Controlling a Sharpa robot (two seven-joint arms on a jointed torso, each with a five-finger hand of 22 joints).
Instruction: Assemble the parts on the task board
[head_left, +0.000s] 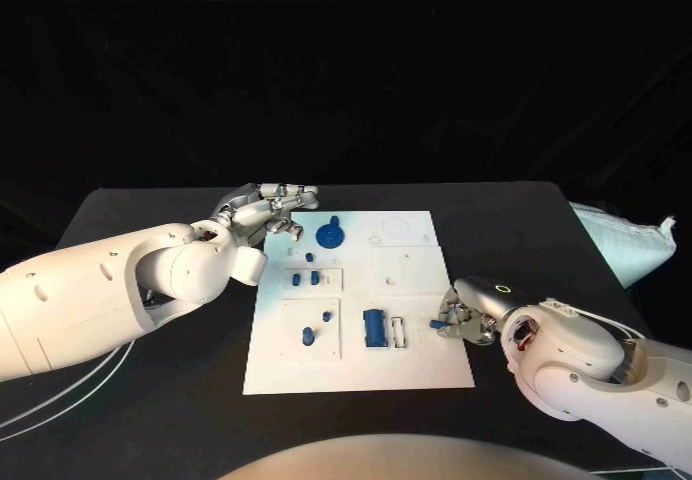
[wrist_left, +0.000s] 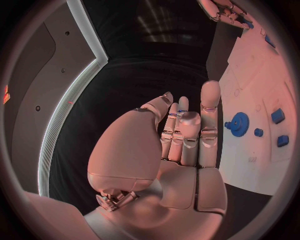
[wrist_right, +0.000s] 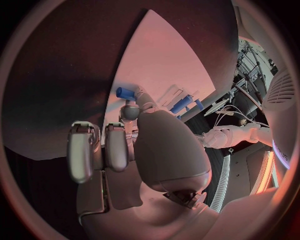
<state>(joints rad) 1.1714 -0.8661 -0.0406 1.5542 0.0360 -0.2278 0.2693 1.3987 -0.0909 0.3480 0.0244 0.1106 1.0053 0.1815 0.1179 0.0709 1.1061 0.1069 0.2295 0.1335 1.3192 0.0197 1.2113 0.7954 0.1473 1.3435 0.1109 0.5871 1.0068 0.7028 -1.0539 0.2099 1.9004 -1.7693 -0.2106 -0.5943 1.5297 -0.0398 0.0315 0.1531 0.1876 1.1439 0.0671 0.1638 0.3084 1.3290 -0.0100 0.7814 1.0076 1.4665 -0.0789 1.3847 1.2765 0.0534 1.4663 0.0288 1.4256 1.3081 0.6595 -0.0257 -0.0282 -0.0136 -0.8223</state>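
- The white task board (head_left: 411, 370) lay mid-desk; a blue gear (head_left: 332, 236) and a blue block (head_left: 375, 328) already sat on it.
- The right hand (head_left: 464, 322) pinched a small blue peg (wrist_right: 125, 92) at the board's right edge, unplaced.
- The left hand (head_left: 271, 212) hovered by the gear, fingers (wrist_left: 209, 117) partly bent, spread, holding nothing.
- Several loose parts remained, I judged.

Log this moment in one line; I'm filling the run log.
left hand: open, by gear | right hand: pinches part | board

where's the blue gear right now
In the head view the blue gear lies at the task board's far left corner, just beside the left hand.
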